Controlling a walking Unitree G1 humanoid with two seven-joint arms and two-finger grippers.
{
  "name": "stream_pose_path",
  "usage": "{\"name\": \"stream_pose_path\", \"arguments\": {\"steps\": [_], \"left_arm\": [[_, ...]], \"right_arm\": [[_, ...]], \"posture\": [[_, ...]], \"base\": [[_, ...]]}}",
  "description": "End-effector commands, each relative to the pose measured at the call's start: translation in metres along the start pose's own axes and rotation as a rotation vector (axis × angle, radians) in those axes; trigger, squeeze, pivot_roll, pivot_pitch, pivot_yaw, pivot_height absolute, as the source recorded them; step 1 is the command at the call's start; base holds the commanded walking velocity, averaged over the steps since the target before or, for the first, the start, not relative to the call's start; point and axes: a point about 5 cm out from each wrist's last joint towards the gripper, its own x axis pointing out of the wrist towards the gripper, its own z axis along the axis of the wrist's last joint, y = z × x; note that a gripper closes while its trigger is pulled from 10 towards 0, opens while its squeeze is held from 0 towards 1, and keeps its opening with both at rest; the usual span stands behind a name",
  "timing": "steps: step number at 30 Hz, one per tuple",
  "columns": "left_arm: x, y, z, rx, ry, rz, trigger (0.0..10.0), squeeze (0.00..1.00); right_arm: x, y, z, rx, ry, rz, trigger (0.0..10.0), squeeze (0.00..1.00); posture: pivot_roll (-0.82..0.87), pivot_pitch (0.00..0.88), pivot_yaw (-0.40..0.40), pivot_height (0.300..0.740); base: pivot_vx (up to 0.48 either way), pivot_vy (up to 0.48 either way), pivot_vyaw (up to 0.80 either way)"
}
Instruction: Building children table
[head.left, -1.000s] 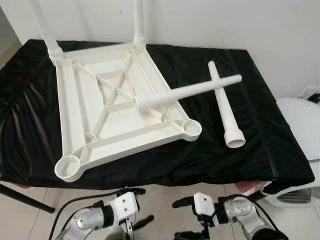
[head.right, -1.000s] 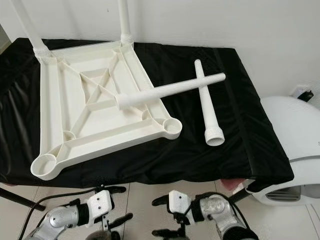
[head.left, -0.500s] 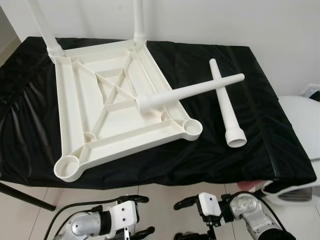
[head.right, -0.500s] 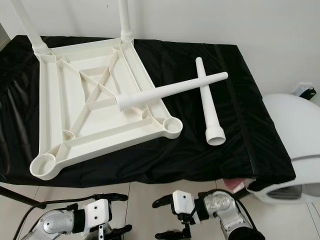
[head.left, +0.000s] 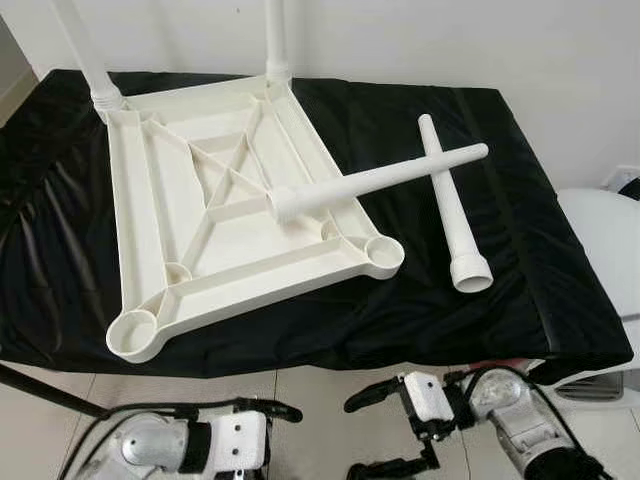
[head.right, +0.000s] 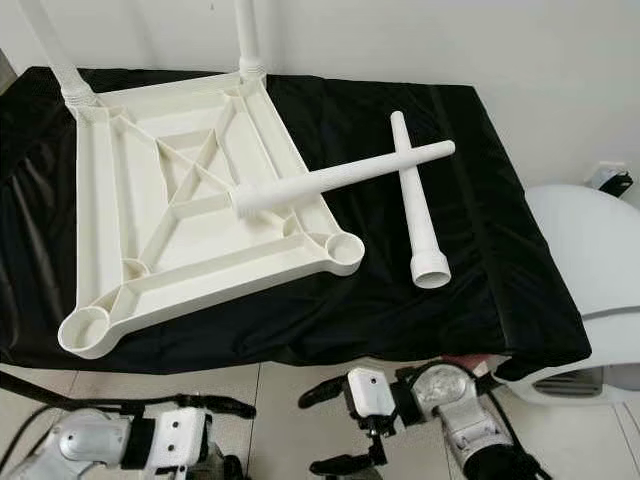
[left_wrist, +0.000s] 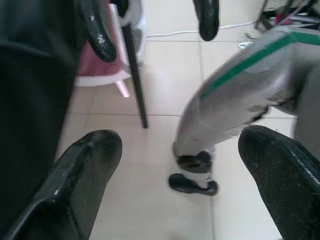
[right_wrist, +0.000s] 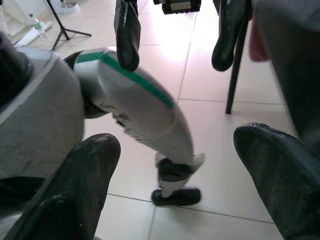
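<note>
Upturned tabletop (head.left: 190, 215) and loose legs (head.left: 452, 205) on black cloth (head.left: 500, 250)

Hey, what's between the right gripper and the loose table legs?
In the left eye view, bare black cloth and its front edge separate the right gripper from the two crossed legs.

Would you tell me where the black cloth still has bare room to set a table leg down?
Bare cloth lies right of the crossed loose legs, and along the front edge below the upturned tabletop. A strip left of the tabletop is free too. The middle is crowded: one leg rests on the tabletop's right edge.
</note>
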Motion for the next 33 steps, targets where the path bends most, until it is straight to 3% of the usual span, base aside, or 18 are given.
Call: {"name": "stream_pose_path", "arguments": {"steps": [1,2,4,6,21,25,30,32,33], "left_arm": [[-0.002,-0.003,-0.001,-0.013,0.010,-0.048,10.0,0.00],[-0.008,0.009,0.002,-0.011,0.014,-0.026,10.0,0.00],[-0.011,0.015,0.003,-0.013,0.013,-0.011,10.0,0.00],[-0.013,0.030,0.011,-0.018,-0.006,0.041,10.0,0.00],[-0.025,0.072,0.015,-0.065,-0.028,0.218,10.0,0.00],[-0.030,0.101,0.017,-0.062,-0.054,0.354,10.0,0.00],[-0.031,0.109,0.018,-0.068,-0.060,0.388,10.0,0.00],[-0.036,0.131,0.022,-0.043,-0.062,0.449,10.0,0.00],[-0.036,0.131,0.022,-0.043,-0.062,0.449,10.0,0.00]], "right_arm": [[0.000,-0.001,0.002,0.001,-0.016,0.001,10.0,0.00],[-0.002,-0.011,0.006,0.000,-0.030,-0.035,10.0,0.00],[-0.002,-0.014,0.007,0.002,-0.036,-0.053,10.0,0.00],[-0.003,-0.023,0.012,0.009,-0.072,-0.100,10.0,0.00],[0.001,-0.056,0.028,0.102,-0.260,-0.337,10.0,0.00],[0.004,-0.072,0.031,0.186,-0.358,-0.487,10.0,0.00],[0.004,-0.076,0.032,0.215,-0.380,-0.525,10.0,0.00],[0.007,-0.084,0.032,0.285,-0.444,-0.636,10.0,0.00],[0.007,-0.084,0.032,0.285,-0.444,-0.636,10.0,0.00]], "posture": [[0.06,0.073,0.007,0.740],[0.06,0.056,0.010,0.740],[0.06,0.055,0.010,0.740],[0.06,0.046,0.011,0.740],[0.06,0.013,0.010,0.740],[0.05,0.000,-0.001,0.740],[0.05,0.000,-0.002,0.740],[0.05,0.000,-0.012,0.740],[0.05,0.000,-0.012,0.740]], "base": [[0.000,0.000,0.00],[0.000,0.000,0.00],[0.000,0.000,0.00],[0.000,0.000,0.00],[0.000,0.000,0.00],[0.000,0.000,0.00],[0.000,0.000,0.00],[0.000,0.000,0.00],[0.000,0.000,0.00]]}}
